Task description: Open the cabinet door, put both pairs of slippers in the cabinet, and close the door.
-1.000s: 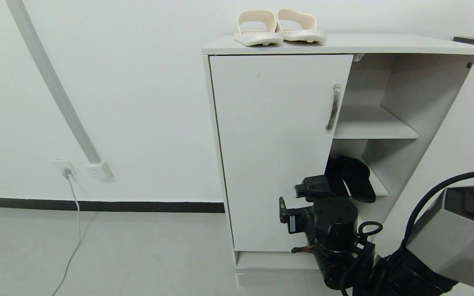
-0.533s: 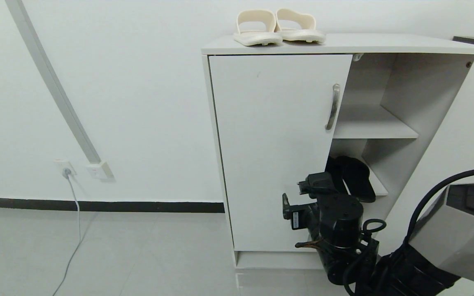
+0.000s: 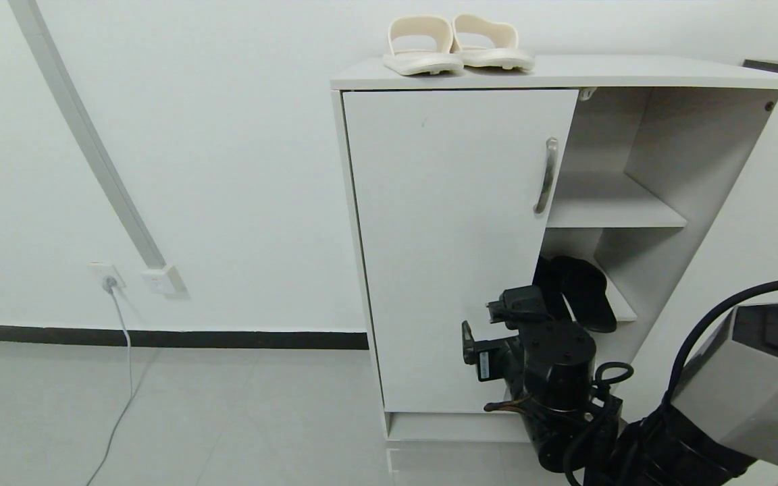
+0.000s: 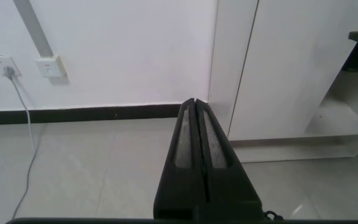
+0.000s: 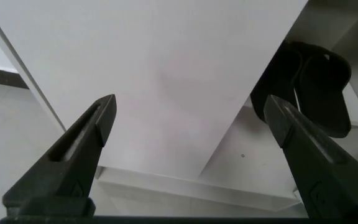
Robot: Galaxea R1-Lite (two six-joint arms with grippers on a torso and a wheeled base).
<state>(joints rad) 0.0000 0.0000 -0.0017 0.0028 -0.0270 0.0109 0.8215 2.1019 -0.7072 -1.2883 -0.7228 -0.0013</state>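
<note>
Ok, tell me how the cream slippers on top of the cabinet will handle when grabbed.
The cream moulded-foam slide slippers look thick-soled yet probably light. Their arched straps likely flex under a pinch. Lying flat on the white cabinet top, they should slide rather than tip.

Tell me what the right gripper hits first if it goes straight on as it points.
Most likely the white cabinet door: its face lies ahead between the open fingers of the right gripper. The black slippers sit off to one side, beyond the door's edge. Depth is unclear.
</note>
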